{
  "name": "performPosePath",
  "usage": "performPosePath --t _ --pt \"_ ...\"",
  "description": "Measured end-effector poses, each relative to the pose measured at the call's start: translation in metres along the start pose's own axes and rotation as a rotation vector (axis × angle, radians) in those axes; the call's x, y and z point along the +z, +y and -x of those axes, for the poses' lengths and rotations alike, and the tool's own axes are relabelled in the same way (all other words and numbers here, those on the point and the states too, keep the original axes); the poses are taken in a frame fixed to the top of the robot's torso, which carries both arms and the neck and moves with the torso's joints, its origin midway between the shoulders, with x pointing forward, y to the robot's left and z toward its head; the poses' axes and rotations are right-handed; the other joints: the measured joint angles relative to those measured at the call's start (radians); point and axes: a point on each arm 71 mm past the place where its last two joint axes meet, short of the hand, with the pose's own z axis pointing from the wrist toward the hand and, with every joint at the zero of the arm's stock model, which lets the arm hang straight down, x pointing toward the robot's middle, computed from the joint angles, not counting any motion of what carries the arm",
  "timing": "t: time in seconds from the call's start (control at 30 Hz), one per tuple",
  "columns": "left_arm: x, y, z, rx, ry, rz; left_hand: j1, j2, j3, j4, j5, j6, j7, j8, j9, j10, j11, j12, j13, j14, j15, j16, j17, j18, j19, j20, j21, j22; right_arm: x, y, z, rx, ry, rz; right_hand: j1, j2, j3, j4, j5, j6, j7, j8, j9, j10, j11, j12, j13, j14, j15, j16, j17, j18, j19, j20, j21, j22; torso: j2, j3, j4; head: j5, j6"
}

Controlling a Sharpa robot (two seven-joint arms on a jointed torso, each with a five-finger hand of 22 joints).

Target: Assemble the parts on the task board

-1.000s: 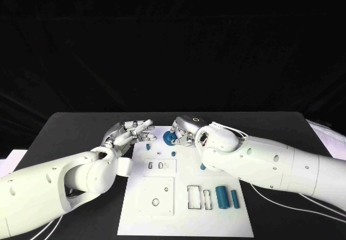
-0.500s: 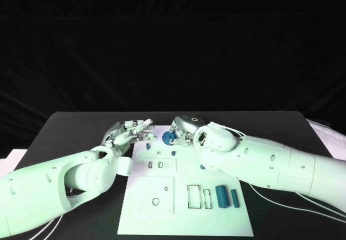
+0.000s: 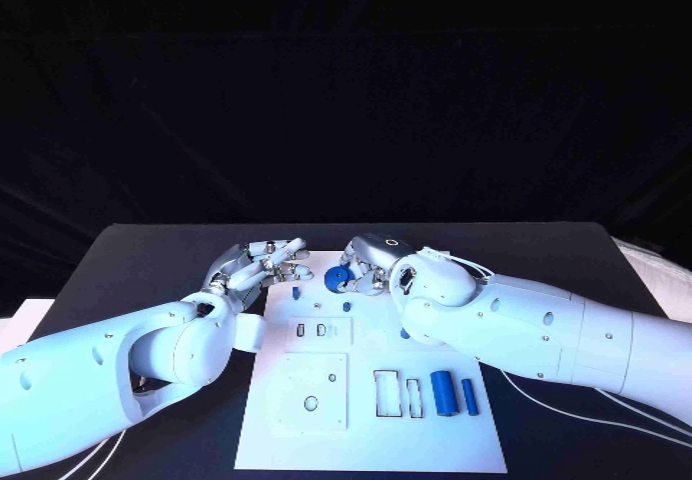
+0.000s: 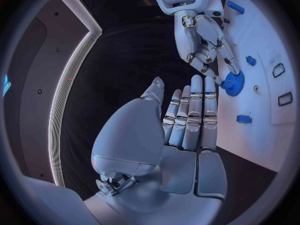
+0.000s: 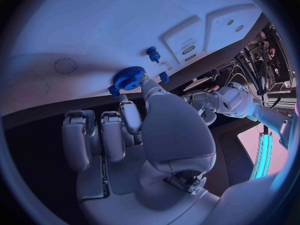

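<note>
1. Nearest you in the head view, at lower centre, the task board [image 3: 289, 440] is a flat, matte white plate on the black table [image 3: 144, 260]. It carries raised square panels, narrow rectangular slots and small round holes.
2. Toward the board's lower right, two smooth blue cylinders [image 3: 444, 393] lie side by side, the left one thicker than the right.
3. Around mid-frame a small blue peg [image 3: 296, 295] stands on the board. Another blue piece just beside the right forearm is largely hidden, and you cannot tell its shape.
4. Above centre, the right hand [image 3: 369, 262] holds a blue gear [image 3: 336, 279], a round toothed disc, at the board's far end. In the right wrist view the fingertips [image 5: 139, 80] press its ribbed rim, so it is pinched, while the other fingers stay curled beside it. Whether the gear touches the board is hard to make out.
5. At upper left of centre, the left hand [image 3: 260, 262] carries nothing. In the left wrist view its metallic segmented fingers [image 4: 190, 115] lie straight and close together, thumb apart, near the gear without touching it.
</note>
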Motion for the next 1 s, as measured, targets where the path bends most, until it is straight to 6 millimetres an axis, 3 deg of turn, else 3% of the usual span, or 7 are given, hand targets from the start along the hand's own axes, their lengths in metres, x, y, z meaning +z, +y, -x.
performPosePath --t 0.27,0.43,0.57,0.7,1.0 --pt "0.000 0.000 0.001 0.000 -0.001 0.001 0.000 0.000 0.001 -0.001 0.000 0.000 0.000 0.000 0.000 0.000 0.000 0.000 0.000 0.000 0.000 0.000 0.000 0.000 0.000 0.000 0.000 0.000 -0.010 -0.009 0.005 0.025 -0.015 -0.004 -0.005 0.005 -0.001 0.015 0.039 0.017 -0.006 0.005 0.003 0.000 0.000 0.012 0.012 0.000 0.000 0.000 0.001 0.000 0.000 0.000 0.000 0.000 0.000 0.0004 -0.0007 0.000 0.001" --pt "0.000 0.000 0.002 0.001 -0.004 0.001 0.000 0.000 -0.002 -0.004 0.000 0.000 0.000 0.000 0.000 0.000 0.000 -0.004 0.000 0.000 0.000 0.000 0.001 0.000 -0.004 0.004 0.000 0.000 -0.025 -0.024 0.017 0.049 -0.044 -0.011 -0.002 0.008 -0.001 0.015 0.054 0.027 -0.012 0.008 0.004 0.006 -0.006 0.022 0.019 0.000 0.000 0.000 0.001 0.000 0.000 0.000 0.000 0.000 -0.002 0.0010 -0.0028 -0.002 0.004" --pt "-0.001 0.000 0.003 0.003 -0.007 0.001 0.000 0.000 -0.002 -0.004 0.000 0.000 0.000 0.000 0.000 0.000 0.000 -0.004 0.000 0.000 0.000 0.000 0.001 0.000 -0.004 0.004 0.000 0.000 -0.044 -0.053 0.035 0.082 -0.073 -0.024 0.023 0.026 0.010 0.004 0.054 0.031 -0.009 0.008 0.004 0.006 -0.006 0.022 0.019 0.000 0.000 0.000 0.001 0.000 0.000 0.000 0.000 0.000 -0.005 0.0017 -0.0109 -0.002 0.009" --pt "-0.001 0.000 0.004 0.004 -0.007 0.001 0.000 0.000 -0.002 -0.004 0.000 0.000 0.000 0.000 0.000 0.000 0.000 -0.004 0.001 0.000 0.000 0.000 0.001 0.000 -0.004 0.004 0.000 0.000 -0.063 -0.090 0.049 0.126 -0.094 -0.025 0.049 0.018 0.022 -0.015 0.054 0.031 -0.009 0.008 0.004 0.006 -0.006 0.022 0.020 0.000 0.000 0.008 0.001 0.000 0.000 0.000 0.000 0.000 -0.010 0.0039 -0.0213 -0.002 0.011" --pt "0.000 -0.001 0.004 0.011 -0.003 -0.004 0.000 0.000 -0.002 -0.004 0.000 0.000 0.000 0.000 0.000 0.000 0.000 -0.004 0.001 0.000 0.000 0.000 0.001 0.000 -0.004 0.004 0.000 0.000 -0.091 -0.147 0.061 0.186 -0.117 -0.011 0.063 0.011 0.010 -0.030 0.058 0.031 -0.009 0.008 0.003 0.006 -0.006 0.016 0.014 0.000 0.000 0.008 0.001 0.000 0.000 0.000 0.000 0.000 -0.018 0.0121 -0.0400 -0.006 0.014"
